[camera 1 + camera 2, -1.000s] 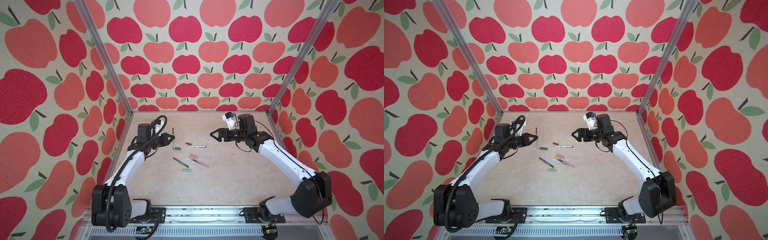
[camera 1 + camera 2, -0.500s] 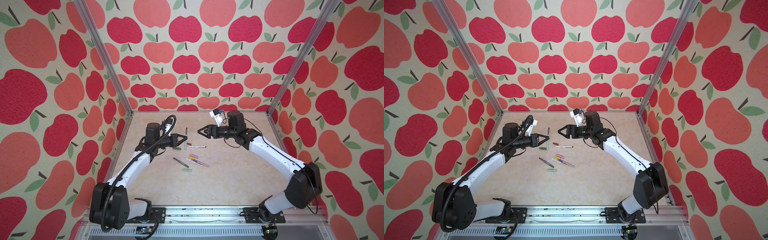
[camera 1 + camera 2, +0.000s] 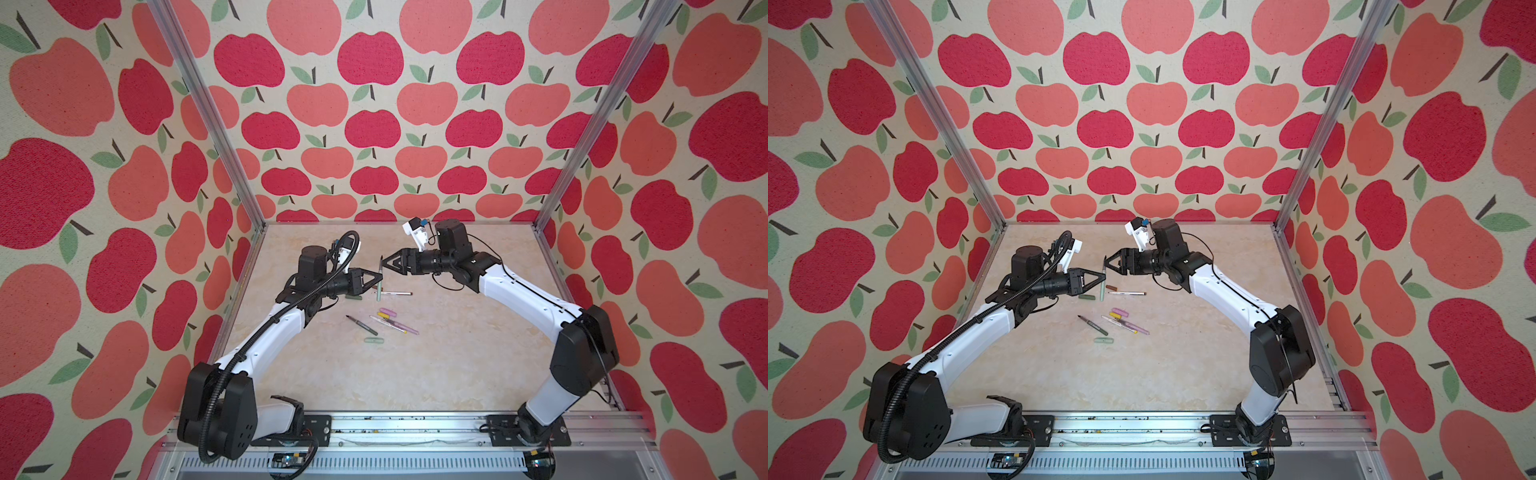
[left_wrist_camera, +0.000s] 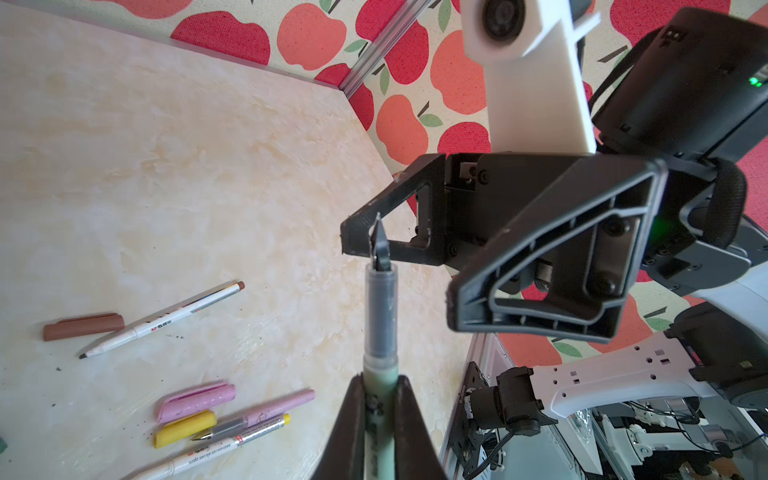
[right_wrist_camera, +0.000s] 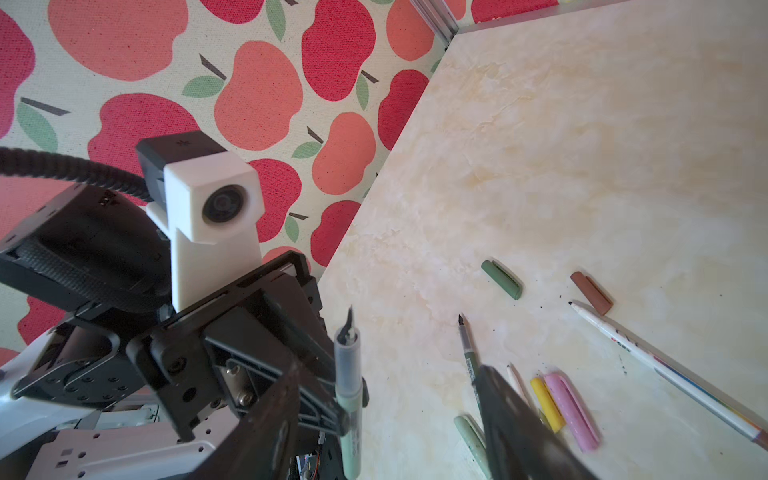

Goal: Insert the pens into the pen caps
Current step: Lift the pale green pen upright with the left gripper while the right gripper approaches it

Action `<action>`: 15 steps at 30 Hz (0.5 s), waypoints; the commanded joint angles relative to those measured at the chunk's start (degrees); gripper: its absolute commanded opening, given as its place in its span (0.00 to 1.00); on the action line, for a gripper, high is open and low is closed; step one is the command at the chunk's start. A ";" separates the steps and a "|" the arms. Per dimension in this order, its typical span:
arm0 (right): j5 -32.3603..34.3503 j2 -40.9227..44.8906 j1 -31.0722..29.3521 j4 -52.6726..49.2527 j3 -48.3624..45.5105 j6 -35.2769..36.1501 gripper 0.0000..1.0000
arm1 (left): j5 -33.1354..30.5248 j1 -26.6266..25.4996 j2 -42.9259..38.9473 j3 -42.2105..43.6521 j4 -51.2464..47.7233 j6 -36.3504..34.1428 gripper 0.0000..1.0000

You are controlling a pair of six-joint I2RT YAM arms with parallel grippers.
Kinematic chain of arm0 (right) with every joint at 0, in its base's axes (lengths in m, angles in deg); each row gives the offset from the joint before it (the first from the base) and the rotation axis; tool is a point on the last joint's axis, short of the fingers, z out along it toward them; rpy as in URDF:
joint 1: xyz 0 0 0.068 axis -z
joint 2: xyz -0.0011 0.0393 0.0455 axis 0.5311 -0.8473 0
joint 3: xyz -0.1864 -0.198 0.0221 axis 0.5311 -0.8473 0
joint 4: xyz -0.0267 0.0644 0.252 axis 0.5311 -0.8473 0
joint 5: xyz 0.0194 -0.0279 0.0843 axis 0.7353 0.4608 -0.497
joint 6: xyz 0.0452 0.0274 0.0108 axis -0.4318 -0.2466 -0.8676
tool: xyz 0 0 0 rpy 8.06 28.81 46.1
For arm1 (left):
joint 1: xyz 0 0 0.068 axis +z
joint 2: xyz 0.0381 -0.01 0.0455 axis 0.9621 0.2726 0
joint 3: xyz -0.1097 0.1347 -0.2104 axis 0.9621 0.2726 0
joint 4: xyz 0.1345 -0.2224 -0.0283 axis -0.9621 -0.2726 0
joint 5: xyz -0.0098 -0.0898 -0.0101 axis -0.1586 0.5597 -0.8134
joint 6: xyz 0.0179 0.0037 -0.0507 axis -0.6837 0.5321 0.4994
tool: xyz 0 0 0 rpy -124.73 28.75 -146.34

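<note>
Left gripper clamps the sage green pen roughly upright, dark tip upward, seemingly between the parted jaws of the right gripper.

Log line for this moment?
left gripper: shut on sage green pen, tip up | right gripper: open around pen's upper end | sage green cap: on table

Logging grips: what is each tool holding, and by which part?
Left tool grips the sage green pen by its green barrel; right tool holds nothing.
</note>
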 commanded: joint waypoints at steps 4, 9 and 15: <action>-1.02 -2.27 -1.59 2.17 3.32 -1.08 0.64 | -0.16 -0.87 1.52 0.54 3.19 1.03 0.04; -0.99 -3.30 -2.22 2.33 3.94 -1.44 0.54 | -0.81 -1.11 1.87 0.54 3.93 1.40 0.04; -0.78 -4.02 -2.79 2.06 4.21 -1.38 0.42 | -2.00 -1.25 1.76 1.06 5.65 2.61 0.04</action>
